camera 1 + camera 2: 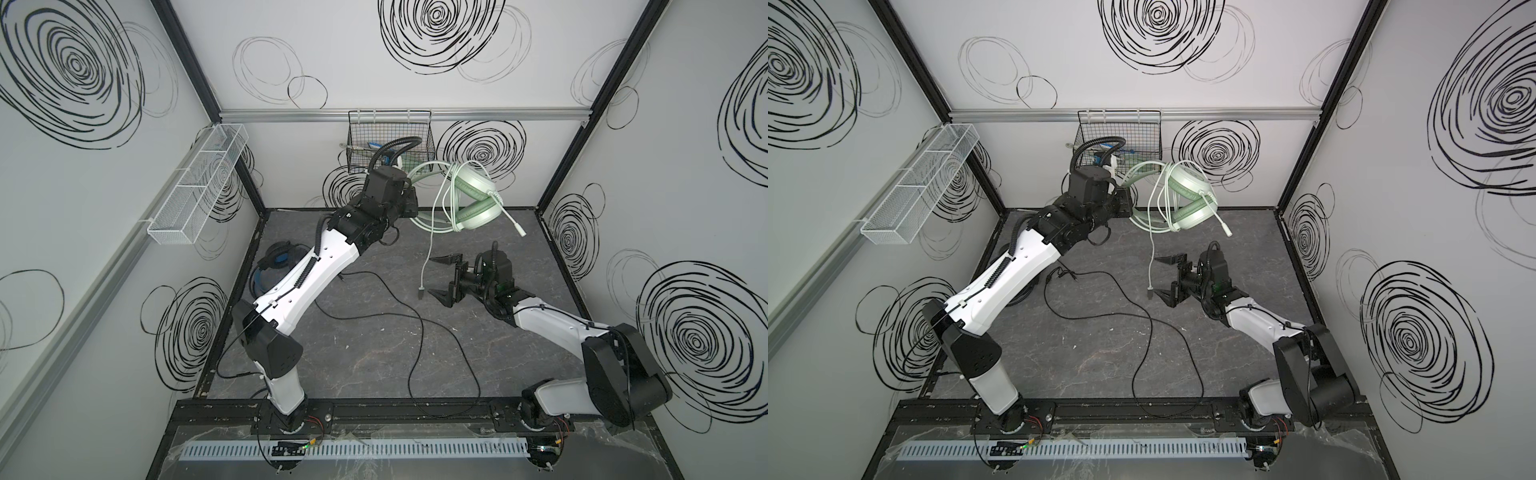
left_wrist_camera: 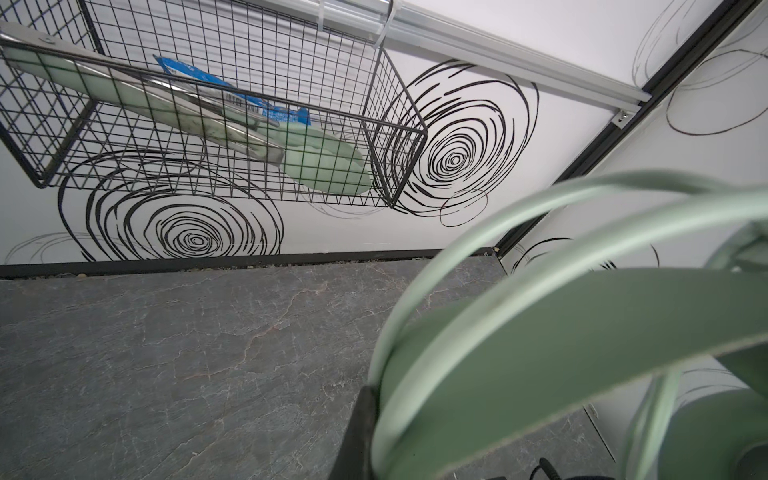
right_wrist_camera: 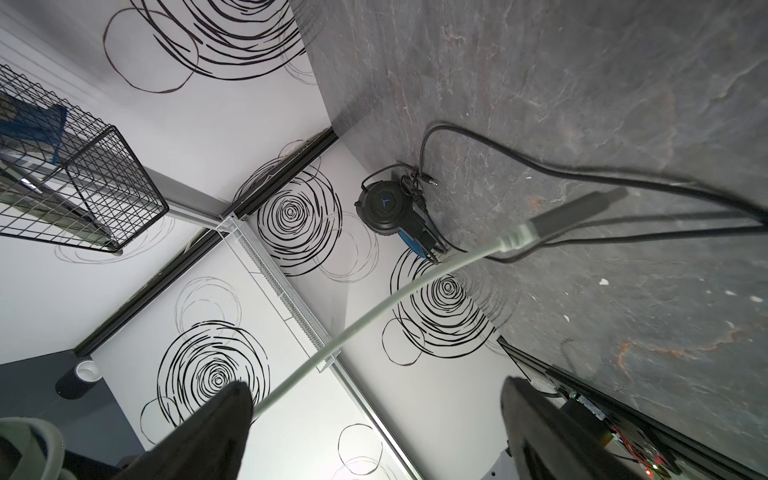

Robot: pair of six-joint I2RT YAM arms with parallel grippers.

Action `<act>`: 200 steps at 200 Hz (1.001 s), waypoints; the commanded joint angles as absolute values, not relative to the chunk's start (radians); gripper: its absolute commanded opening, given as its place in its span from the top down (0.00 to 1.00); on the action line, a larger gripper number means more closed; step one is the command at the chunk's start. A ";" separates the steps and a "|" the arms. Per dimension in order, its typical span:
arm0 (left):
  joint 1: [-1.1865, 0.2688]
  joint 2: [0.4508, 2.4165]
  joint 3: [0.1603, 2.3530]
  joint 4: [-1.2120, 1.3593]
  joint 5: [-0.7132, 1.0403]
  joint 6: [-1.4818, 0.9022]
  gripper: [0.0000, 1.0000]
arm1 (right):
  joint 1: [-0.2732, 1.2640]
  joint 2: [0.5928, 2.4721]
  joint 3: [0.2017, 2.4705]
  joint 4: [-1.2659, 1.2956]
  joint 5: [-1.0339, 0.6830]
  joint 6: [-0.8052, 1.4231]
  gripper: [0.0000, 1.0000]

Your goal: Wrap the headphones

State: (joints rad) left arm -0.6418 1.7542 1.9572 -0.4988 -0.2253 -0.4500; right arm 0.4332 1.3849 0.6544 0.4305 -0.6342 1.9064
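Mint-green plastic shows high near the back wall: the mint-green headset (image 1: 478, 208) hangs in the air. Its headband is clamped in the closed left pincer (image 1: 412, 203), just beside the black wire basket (image 1: 390, 141). Its white cord (image 1: 431, 237) loops over the ear cups and dangles just in front of the wide-open right pincer (image 1: 444, 277). The black headset (image 1: 272, 266) lies on the grey desk (image 1: 374, 365) at its left edge, partly hidden behind the left arm. Its black cord (image 1: 415, 332) sprawls loose across the desk.
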 commanded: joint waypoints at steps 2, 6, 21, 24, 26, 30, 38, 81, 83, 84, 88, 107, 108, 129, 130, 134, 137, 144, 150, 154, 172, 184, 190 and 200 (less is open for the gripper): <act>-0.655 1.728 1.991 -0.346 -0.224 -0.468 1.00 | 0.447 1.407 0.625 0.503 -0.619 1.949 0.03; -0.656 1.730 1.993 -0.348 -0.223 -0.468 1.00 | 0.449 1.411 0.622 0.514 -0.618 1.954 0.03; -0.661 1.730 1.993 -0.348 -0.224 -0.468 1.00 | 0.459 1.423 0.622 0.544 -0.620 1.966 0.03; -0.663 1.731 1.991 -0.348 -0.224 -0.468 1.00 | 0.461 1.423 0.625 0.544 -0.620 1.965 0.03; -0.663 1.730 1.991 -0.348 -0.224 -0.467 1.00 | 0.462 1.425 0.626 0.544 -0.622 1.965 0.03; -0.663 1.730 1.989 -0.348 -0.224 -0.468 1.00 | 0.464 1.427 0.629 0.543 -0.623 1.964 0.03; -0.664 1.730 1.987 -0.345 -0.224 -0.468 1.00 | 0.468 1.432 0.635 0.543 -0.624 1.961 0.03; -0.672 1.729 1.985 -0.335 -0.215 -0.469 1.00 | 0.478 1.448 0.629 0.568 -0.621 1.975 0.03; -0.673 1.729 1.985 -0.334 -0.214 -0.469 1.00 | 0.478 1.449 0.629 0.569 -0.621 1.975 0.03; -0.673 1.729 1.985 -0.334 -0.213 -0.469 1.00 | 0.478 1.451 0.629 0.570 -0.621 1.975 0.03; -0.674 1.728 1.985 -0.335 -0.212 -0.471 1.00 | 0.479 1.454 0.630 0.572 -0.620 1.973 0.03; -0.676 1.724 1.977 -0.329 -0.199 -0.479 1.00 | 0.481 1.475 0.635 0.598 -0.618 1.981 0.03; -0.676 1.724 1.977 -0.327 -0.198 -0.480 1.00 | 0.482 1.475 0.635 0.599 -0.617 1.981 0.03; -0.681 1.715 1.968 -0.317 -0.190 -0.482 1.00 | 0.483 1.500 0.645 0.603 -0.623 1.974 0.03; -0.681 1.714 1.967 -0.317 -0.189 -0.482 1.00 | 0.482 1.499 0.645 0.604 -0.623 1.974 0.03; -0.681 1.714 1.965 -0.315 -0.183 -0.483 1.00 | 0.484 1.503 0.643 0.606 -0.622 1.976 0.03; -0.681 1.713 1.965 -0.314 -0.178 -0.483 1.00 | 0.484 1.506 0.643 0.612 -0.621 1.977 0.03; -0.681 1.713 1.968 -0.317 -0.170 -0.484 1.00 | 0.483 1.514 0.644 0.618 -0.622 1.971 0.03; -0.681 1.712 1.968 -0.320 -0.164 -0.486 1.00 | 0.480 1.521 0.648 0.622 -0.627 1.965 0.02; -0.681 1.712 1.966 -0.321 -0.158 -0.488 1.00 | 0.478 1.527 0.651 0.624 -0.631 1.962 0.02; -0.680 1.704 1.956 -0.326 -0.136 -0.493 1.00 | 0.468 1.552 0.664 0.638 -0.642 1.945 0.01; -0.678 1.696 1.946 -0.329 -0.123 -0.495 1.00 | 0.460 1.571 0.679 0.636 -0.648 1.926 0.01; -0.677 1.690 1.937 -0.326 -0.121 -0.498 1.00 | 0.456 1.581 0.690 0.637 -0.652 1.919 0.01; -0.675 1.676 1.919 -0.319 -0.115 -0.502 1.00 | 0.450 1.602 0.709 0.642 -0.657 1.908 0.03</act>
